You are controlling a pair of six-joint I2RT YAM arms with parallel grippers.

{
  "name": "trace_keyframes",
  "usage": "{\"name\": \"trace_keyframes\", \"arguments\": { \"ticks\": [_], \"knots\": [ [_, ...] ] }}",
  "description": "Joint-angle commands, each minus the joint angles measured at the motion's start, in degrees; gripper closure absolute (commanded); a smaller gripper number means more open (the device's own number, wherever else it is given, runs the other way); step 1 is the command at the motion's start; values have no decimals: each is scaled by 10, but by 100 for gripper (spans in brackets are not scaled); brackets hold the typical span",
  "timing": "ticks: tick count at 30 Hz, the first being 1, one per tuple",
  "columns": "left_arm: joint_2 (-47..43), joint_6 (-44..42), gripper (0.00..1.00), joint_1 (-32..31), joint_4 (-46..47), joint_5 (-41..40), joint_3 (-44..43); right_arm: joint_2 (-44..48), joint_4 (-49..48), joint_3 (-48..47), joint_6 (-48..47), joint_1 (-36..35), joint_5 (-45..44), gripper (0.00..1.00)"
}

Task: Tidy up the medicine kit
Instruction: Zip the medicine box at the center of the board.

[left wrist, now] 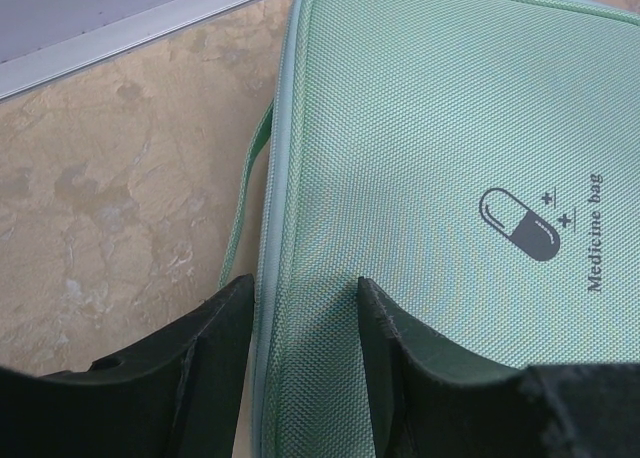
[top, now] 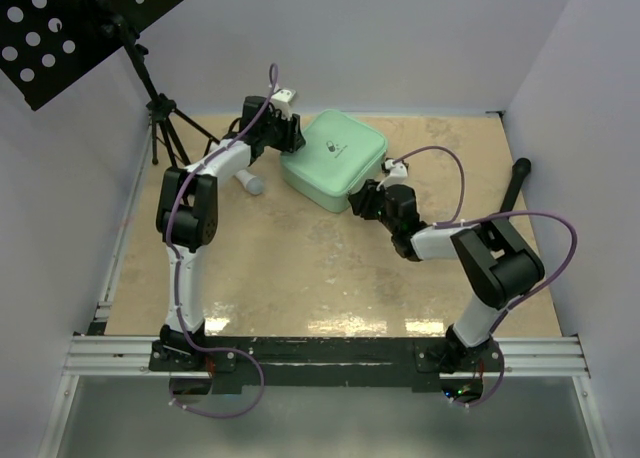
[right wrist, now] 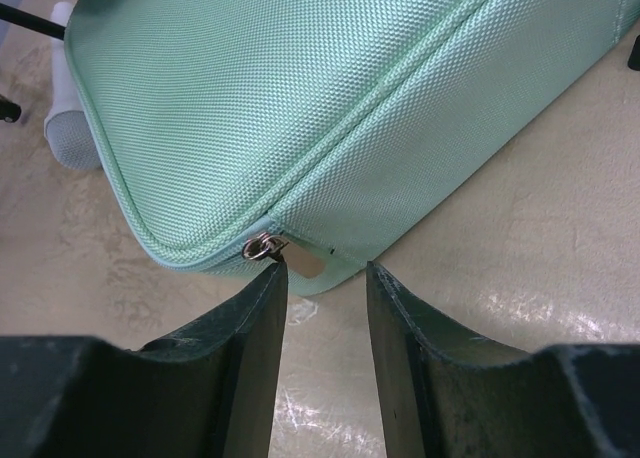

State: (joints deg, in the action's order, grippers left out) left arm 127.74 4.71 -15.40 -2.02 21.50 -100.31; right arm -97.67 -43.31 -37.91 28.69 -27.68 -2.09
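As the kit [top: 335, 161] is seen shut | left gripper [left wrist: 305, 281] is held half spread astride its edge | right gripper [right wrist: 322, 268] is held parted, zip pull [right wrist: 300, 261] unpinched at its fingertips

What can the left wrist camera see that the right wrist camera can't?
Only the left wrist view shows the pill logo and the words Medicine bag on the lid, plus a thin green strap. Only the right wrist view shows the silver zip pull and a white-and-grey cylinder. Both show the mint-green medicine kit on the tan table.
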Motion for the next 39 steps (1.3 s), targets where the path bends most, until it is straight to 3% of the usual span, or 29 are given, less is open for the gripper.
{"name": "trace_keyframes", "arguments": {
  "ticks": [1, 12, 23, 29, 39],
  "knots": [
    [10, -13, 50, -2, -3, 26, -15, -3, -15, -23, -17, 3, -7, 57],
    [17, -15, 51, -2, 1, 51, -13, -34, -43, -43, -31, 3, 20, 54],
    [21, -14, 52, -2, 3, 62, -10, -34, -82, -39, -41, 3, 13, 59],
    [20, -12, 52, -2, 4, 63, -11, -14, -76, -41, -70, 3, -18, 48],
    [22, -8, 52, -2, 5, 75, -11, -13, -154, -19, -108, 2, 15, 51]
  ]
}}
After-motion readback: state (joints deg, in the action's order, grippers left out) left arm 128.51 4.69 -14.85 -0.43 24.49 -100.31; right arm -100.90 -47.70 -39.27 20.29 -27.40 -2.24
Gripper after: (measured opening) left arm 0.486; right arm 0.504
